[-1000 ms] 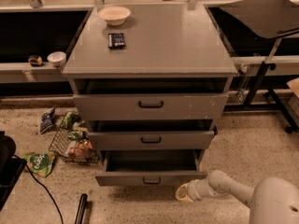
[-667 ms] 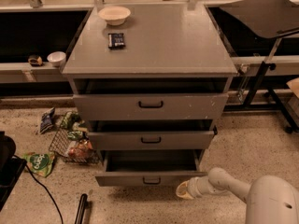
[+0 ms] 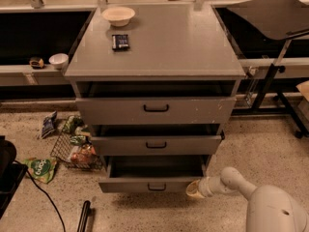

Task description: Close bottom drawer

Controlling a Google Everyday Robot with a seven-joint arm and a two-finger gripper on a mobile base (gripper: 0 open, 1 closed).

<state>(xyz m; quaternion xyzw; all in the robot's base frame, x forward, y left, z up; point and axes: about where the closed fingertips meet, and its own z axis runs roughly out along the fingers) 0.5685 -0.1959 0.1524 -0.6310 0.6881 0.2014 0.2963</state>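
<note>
The bottom drawer [image 3: 145, 184] of the grey cabinet is pulled out furthest, its slim front panel with a small black handle [image 3: 156, 187] near the floor. Its inside looks empty. The gripper [image 3: 194, 189], on a white arm reaching in from the lower right, sits at the right end of the drawer's front panel, touching or nearly touching it. The middle drawer [image 3: 155, 144] and top drawer [image 3: 155, 109] above it also stand partly out.
On the cabinet top [image 3: 193, 47] are a white bowl [image 3: 118, 15] and a small dark box [image 3: 120, 41]. A wire basket [image 3: 77, 151] with snack bags and loose bags [image 3: 41, 168] lie on the floor at left. A black stand [image 3: 270, 76] is at right.
The gripper has moved a little, closer to the right end of the bottom drawer's front. The drawer's position looks about the same.
</note>
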